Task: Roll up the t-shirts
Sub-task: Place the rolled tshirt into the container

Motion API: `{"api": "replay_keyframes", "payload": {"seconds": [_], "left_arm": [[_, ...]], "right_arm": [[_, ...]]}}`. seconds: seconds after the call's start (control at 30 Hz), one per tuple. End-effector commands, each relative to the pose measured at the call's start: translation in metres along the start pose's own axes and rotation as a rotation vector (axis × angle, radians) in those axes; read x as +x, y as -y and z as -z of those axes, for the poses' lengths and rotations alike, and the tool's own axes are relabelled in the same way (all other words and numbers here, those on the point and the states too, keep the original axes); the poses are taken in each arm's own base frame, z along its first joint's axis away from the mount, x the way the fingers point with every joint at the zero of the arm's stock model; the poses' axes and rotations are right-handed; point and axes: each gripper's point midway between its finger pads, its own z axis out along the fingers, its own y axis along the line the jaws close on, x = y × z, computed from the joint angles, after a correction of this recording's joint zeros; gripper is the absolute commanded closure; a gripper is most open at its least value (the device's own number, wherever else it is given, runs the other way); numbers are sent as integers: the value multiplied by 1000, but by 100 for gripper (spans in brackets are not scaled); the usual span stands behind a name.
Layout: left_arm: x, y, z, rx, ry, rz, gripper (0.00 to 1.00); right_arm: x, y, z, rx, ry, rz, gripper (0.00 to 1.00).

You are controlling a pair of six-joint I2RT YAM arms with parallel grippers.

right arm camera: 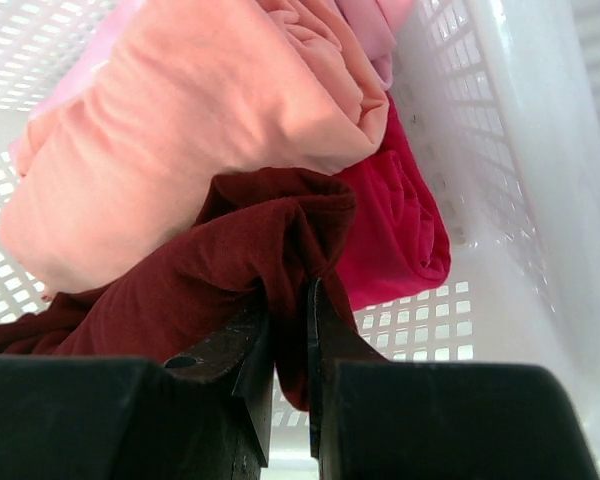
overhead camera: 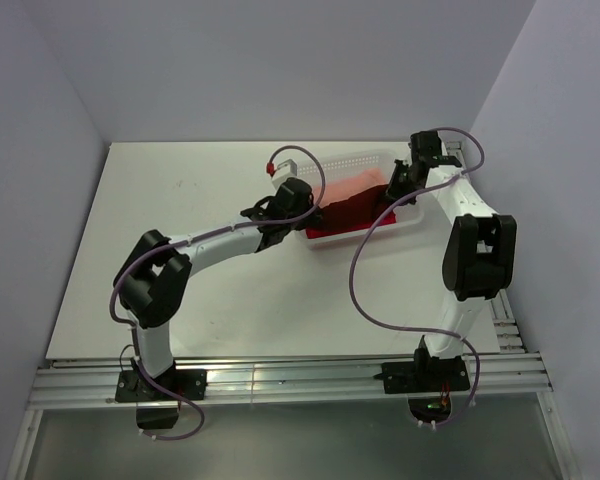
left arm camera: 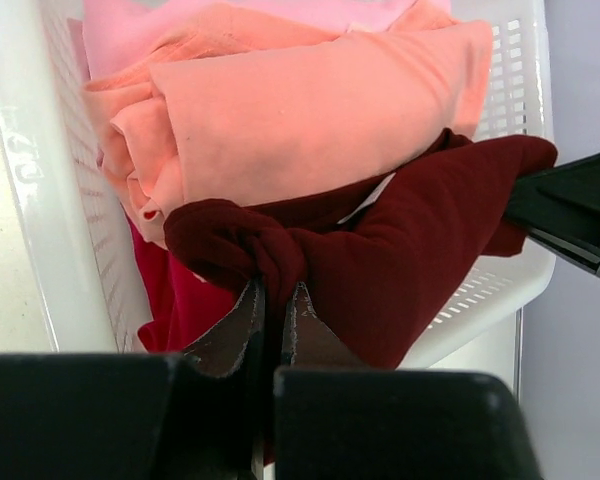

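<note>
A dark maroon t-shirt (overhead camera: 348,213) hangs between my grippers over a white basket (overhead camera: 365,158). My left gripper (overhead camera: 271,213) is shut on its left end; in the left wrist view the gripper (left arm camera: 275,292) pinches the maroon t-shirt (left arm camera: 400,250). My right gripper (overhead camera: 398,190) is shut on its right end; in the right wrist view the gripper (right arm camera: 290,290) pinches the maroon t-shirt (right arm camera: 210,270). A folded peach t-shirt (left arm camera: 310,110) (right arm camera: 170,130) lies in the basket behind it. A crimson t-shirt (right arm camera: 395,225) (left arm camera: 185,300) lies under it.
The perforated basket wall (right arm camera: 500,170) closes in the shirts on the right; its rim (left arm camera: 20,200) runs along the left. A pale pink cloth (left arm camera: 280,12) lies at the back of the basket. The white table (overhead camera: 200,190) spreads left of the basket.
</note>
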Motion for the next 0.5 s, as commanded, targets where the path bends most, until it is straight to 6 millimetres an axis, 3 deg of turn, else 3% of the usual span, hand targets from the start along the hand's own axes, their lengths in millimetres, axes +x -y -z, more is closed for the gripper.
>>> {"api": "replay_keyframes", "payload": {"seconds": [0.0,0.27,0.4,0.47], "left_arm": [[4,-3,-3,-27,-32,19,99],[11,-25,-18,-105,-55,48,100],[26,-36,-27,-121,-79,65,100],[30,-40,-31,-124,-77,59,100]], "right_arm": [[-27,7,7,33,98,13,100],[-24,29,-16,135,33,20,100],[-27,45,-15,222,58,11,100],[-31,51,-10,265,86,7,94]]}}
